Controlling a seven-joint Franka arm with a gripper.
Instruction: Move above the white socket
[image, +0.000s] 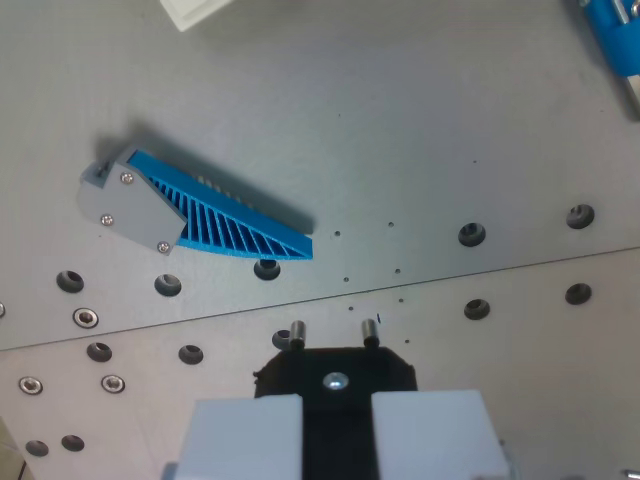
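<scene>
Only a corner of the white socket (197, 11) shows, cut off by the top edge of the wrist view, left of centre. My gripper (336, 402) is at the bottom centre, far below the socket in the picture. Its two light grey fingers (243, 435) are shut on a black plug (335, 375). The plug has a screw in its middle and two metal pins (297, 332) that point up the picture. The socket's body is out of view.
A blue finned wedge with a grey screwed end cap (205, 215) lies on the grey metal plate (420, 130), between the gripper and the socket. A blue object (615, 35) sits at the top right corner. Holes and screws dot the plate's lower part, and a seam crosses it.
</scene>
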